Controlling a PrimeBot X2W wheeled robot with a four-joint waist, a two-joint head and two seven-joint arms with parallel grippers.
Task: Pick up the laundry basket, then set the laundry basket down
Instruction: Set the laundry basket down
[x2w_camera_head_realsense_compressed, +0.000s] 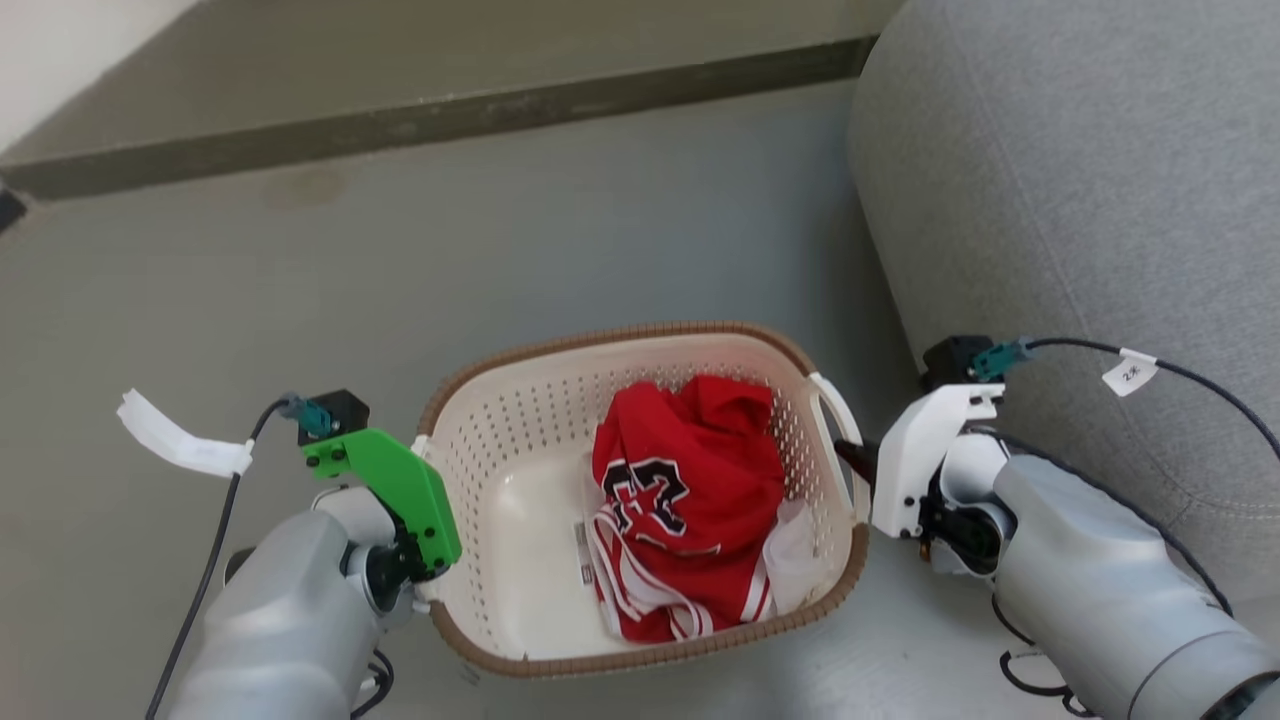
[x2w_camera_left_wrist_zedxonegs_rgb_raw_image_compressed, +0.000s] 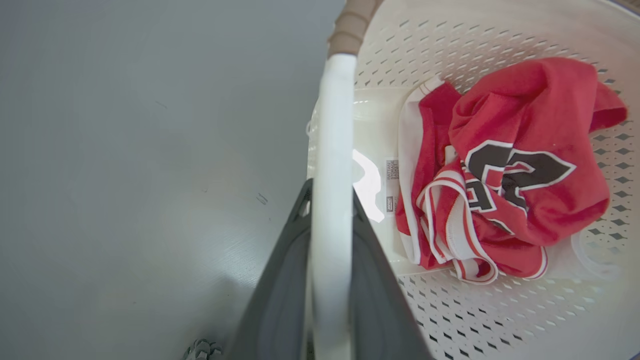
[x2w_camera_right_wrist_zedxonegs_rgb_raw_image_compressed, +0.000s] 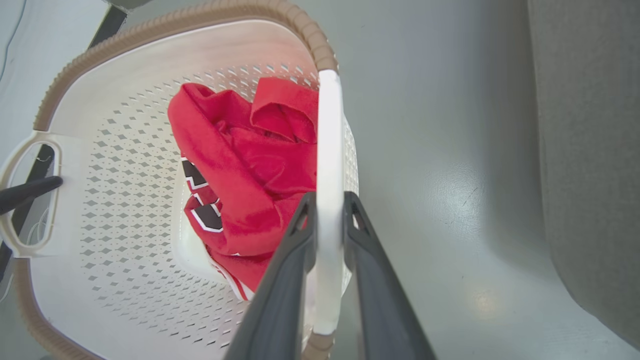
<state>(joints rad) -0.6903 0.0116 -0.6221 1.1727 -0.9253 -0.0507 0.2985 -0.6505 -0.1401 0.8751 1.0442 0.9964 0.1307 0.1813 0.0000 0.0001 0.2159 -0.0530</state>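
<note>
Although both side handles are already gripped, it cannot be established from these views whether the laundry basket (x2w_camera_head_realsense_compressed: 620, 338) is raised off the grey floor (x2w_camera_head_realsense_compressed: 500, 250) or resting on it. The grasping stage is judged complete, the lift is possibly outstanding, and the set-down certainly is. The basket is located between the two arms, just beside a grey sofa (x2w_camera_head_realsense_compressed: 1080, 200), and a crumpled red jersey (x2w_camera_head_realsense_compressed: 690, 470) is contained in it. The left gripper (x2w_camera_left_wrist_zedxonegs_rgb_raw_image_compressed: 329, 192) is pressed onto the white left handle (x2w_camera_left_wrist_zedxonegs_rgb_raw_image_compressed: 332, 125), with one dark finger on each face of the bar. The right gripper (x2w_camera_right_wrist_zedxonegs_rgb_raw_image_compressed: 330, 197) is likewise pinched on the white right handle (x2w_camera_right_wrist_zedxonegs_rgb_raw_image_compressed: 330, 150). Both pale forearms are angled inward from the lower corners of the head view, so that the basket is flanked evenly. The green left wrist mount (x2w_camera_head_realsense_compressed: 400, 480) and the white right wrist mount (x2w_camera_head_realsense_compressed: 920, 450) are held close against the rim at either side
</note>
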